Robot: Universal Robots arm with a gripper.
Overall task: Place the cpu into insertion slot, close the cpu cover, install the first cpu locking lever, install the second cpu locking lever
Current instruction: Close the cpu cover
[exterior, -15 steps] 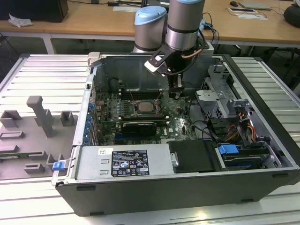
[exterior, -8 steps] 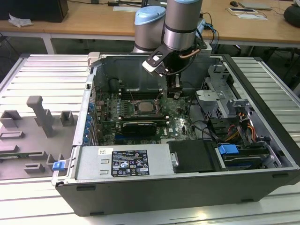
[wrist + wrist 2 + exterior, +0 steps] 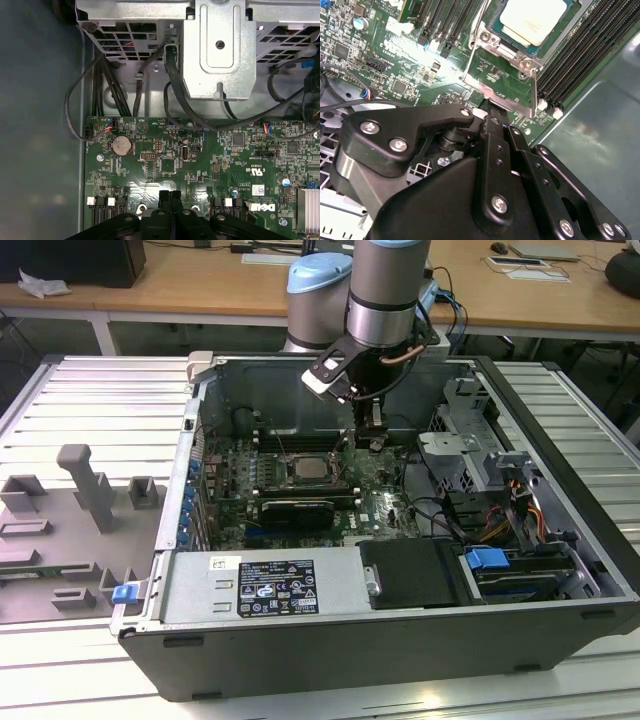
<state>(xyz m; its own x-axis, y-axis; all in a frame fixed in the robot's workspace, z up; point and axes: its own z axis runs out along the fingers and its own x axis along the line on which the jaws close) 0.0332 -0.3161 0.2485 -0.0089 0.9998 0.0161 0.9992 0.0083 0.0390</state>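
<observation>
1. Cpu (image 3: 312,468) lies flat in its socket on the motherboard (image 3: 200,165), inside the open case (image 3: 400,640).
2. The cover (image 3: 502,99) stands tilted up beside the cpu, not over it.
3. The gripper (image 3: 492,109) has its fingers pressed together, tips at the cover's free edge; whether they pinch it, I cannot tell.
4. The case sits on the slatted bench (image 3: 90,390).

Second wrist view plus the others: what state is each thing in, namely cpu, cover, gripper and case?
cpu: seated in the socket, top uncovered.
cover: open, tilted up off the socket.
gripper: shut, fingertips at the cover's raised edge.
case: lying on its side, open, inside exposed.
</observation>
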